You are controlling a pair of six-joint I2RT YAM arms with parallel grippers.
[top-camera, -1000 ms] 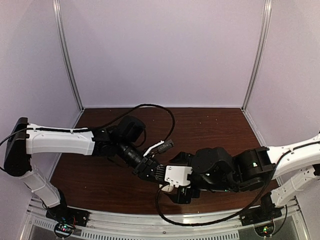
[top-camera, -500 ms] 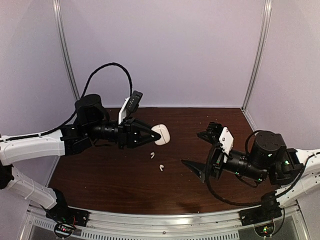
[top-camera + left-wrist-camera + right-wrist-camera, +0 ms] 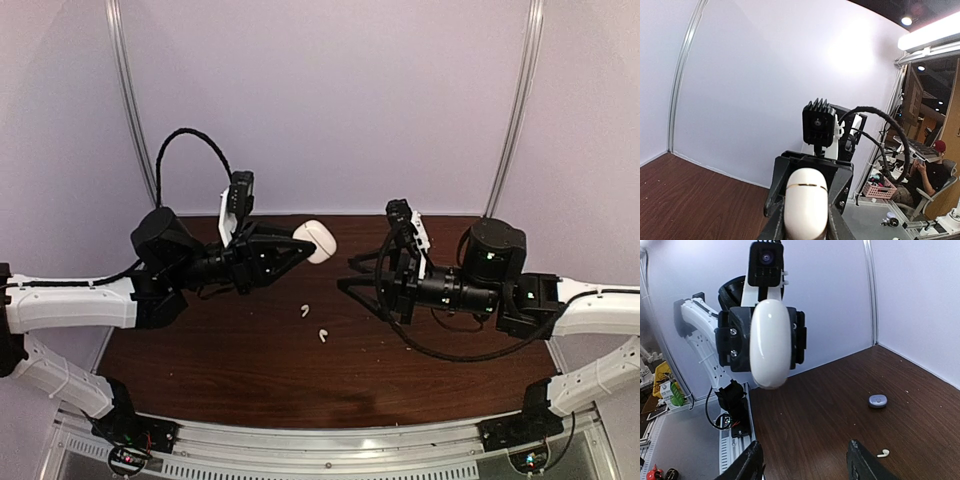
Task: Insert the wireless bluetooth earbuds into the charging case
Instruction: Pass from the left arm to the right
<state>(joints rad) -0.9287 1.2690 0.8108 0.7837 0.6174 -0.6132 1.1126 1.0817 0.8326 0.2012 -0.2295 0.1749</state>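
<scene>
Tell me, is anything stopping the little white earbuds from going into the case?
Yes. The case, held up in the air by the left gripper, looks closed, so its lid blocks the way in. Both white earbuds lie on the table, with nothing visible covering them.

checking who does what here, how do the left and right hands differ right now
The left hand is shut on the white case; the right hand holds nothing. The left hand's jaws sit narrow around the case; the right hand's jaws stand apart. Both are raised above the table and point toward each other.
</scene>
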